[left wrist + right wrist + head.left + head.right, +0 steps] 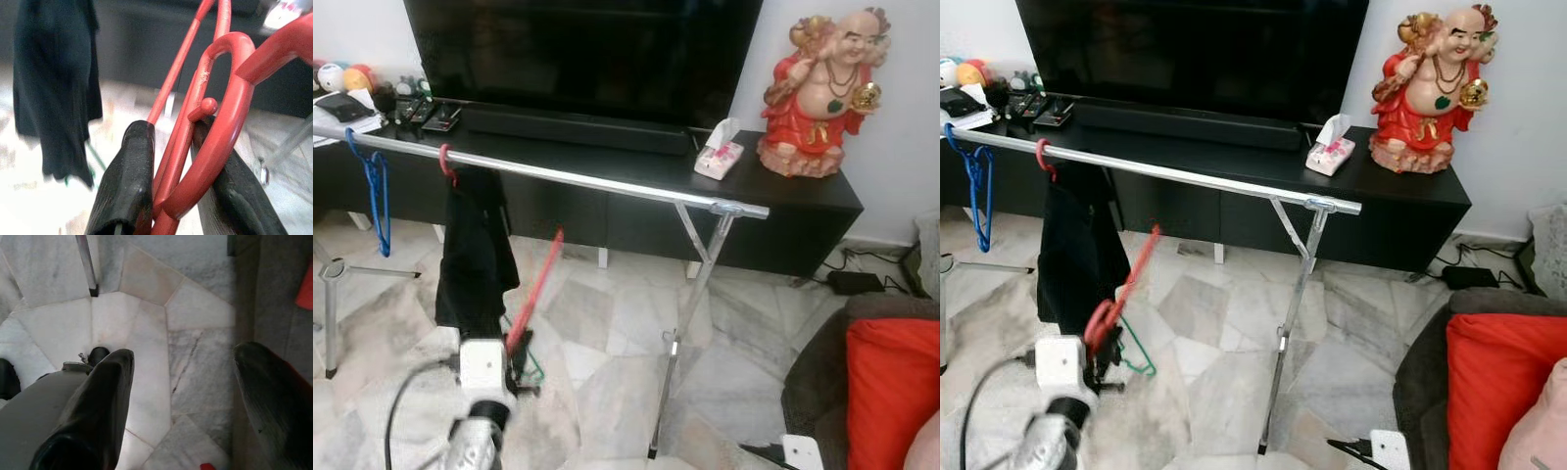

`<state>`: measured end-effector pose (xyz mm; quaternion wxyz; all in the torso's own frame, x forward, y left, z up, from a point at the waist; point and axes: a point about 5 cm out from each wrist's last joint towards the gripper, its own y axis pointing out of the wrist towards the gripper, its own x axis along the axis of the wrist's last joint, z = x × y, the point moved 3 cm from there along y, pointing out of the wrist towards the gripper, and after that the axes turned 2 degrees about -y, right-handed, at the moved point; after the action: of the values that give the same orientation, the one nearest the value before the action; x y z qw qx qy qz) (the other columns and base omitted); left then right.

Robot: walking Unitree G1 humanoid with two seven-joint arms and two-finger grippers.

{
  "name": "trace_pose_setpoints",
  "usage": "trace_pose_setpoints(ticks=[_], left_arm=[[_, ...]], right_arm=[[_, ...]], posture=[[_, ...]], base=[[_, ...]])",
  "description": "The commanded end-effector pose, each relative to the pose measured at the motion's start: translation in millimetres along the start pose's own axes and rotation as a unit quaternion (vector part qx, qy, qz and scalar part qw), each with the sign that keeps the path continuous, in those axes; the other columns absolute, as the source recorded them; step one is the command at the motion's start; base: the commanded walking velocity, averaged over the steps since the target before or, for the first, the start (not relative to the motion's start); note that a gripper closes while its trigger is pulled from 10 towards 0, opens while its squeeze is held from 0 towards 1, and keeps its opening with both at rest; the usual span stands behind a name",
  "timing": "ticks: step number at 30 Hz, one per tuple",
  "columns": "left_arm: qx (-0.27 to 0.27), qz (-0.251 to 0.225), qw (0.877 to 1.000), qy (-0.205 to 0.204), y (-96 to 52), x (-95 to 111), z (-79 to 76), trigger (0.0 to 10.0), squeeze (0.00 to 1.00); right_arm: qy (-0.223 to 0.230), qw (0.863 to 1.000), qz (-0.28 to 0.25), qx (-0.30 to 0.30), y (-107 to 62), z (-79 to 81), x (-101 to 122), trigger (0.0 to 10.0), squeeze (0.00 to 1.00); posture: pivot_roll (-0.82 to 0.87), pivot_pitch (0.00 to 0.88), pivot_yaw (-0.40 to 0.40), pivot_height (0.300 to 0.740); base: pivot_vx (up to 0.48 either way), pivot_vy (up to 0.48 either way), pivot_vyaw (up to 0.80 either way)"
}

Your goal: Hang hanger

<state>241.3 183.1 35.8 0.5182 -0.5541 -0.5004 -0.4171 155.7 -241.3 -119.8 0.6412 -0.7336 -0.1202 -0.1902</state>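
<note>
The left gripper (171,161) is clamped on a red plastic hanger (534,289), held low in front of the robot, below the silver rail (578,179) of a clothes rack and just to the robot's right of a black garment (475,255) that hangs from the rail on a red hook (445,162). In the left wrist view the two black fingers (124,181) press from either side on the hanger's neck, just under the curved hook, with a small knob of the plastic sitting between them. One arm of the hanger slants up toward the rail without reaching it. A blue hanger (375,191) hangs further to the robot's left on the same rail.

The right gripper (181,401) points down at the marble floor (146,333), its fingers spread wide and holding nothing.

The hanger looks light and stiff, but the plastic is smooth and rounded, so it may well swivel or slide between the pads if it knocks the rail. Holding it at the neck seems right: it leaves the hook free and keeps the hanger from swinging much. The hook's opening must be turned toward the rail, lifted above it and lowered over the bare stretch between the garment and the rack's crossed leg (690,284). Behind the rack stands a black TV counter (803,186) with a tissue box (718,157) and a red figurine (822,88), well apart from the work.
</note>
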Motion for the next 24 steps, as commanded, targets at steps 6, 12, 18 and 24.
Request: trace_pose_setpoints(ticks=[6,12,18,24], left_arm=[[0.055,0.019,0.997,-0.054,3.1,7.6,29.2,10.0,0.00],[0.072,0.010,0.993,-0.098,8.6,15.3,34.6,10.0,0.00],[0.038,0.013,0.995,-0.089,13.6,20.4,22.8,10.0,0.00],[0.017,0.022,0.997,-0.074,14.2,19.0,16.0,10.0,0.00]], right_arm=[[-0.003,1.000,-0.005,-0.002,-0.5,-4.5,1.0,10.0,0.00],[-0.003,1.000,-0.006,-0.001,-0.4,-3.8,1.4,10.0,0.00],[-0.005,1.000,-0.003,0.000,-0.4,-3.6,0.8,10.0,0.00],[-0.005,1.000,-0.003,0.000,-0.4,-3.2,1.0,10.0,0.00]], posture=[[0.05,0.000,-0.107,0.740],[0.04,0.000,-0.108,0.740],[0.04,0.000,-0.109,0.740],[0.04,0.000,-0.105,0.740]], base=[[0.000,0.000,0.00],[0.000,0.000,0.00],[0.216,0.000,0.00],[0.273,0.000,0.00]])
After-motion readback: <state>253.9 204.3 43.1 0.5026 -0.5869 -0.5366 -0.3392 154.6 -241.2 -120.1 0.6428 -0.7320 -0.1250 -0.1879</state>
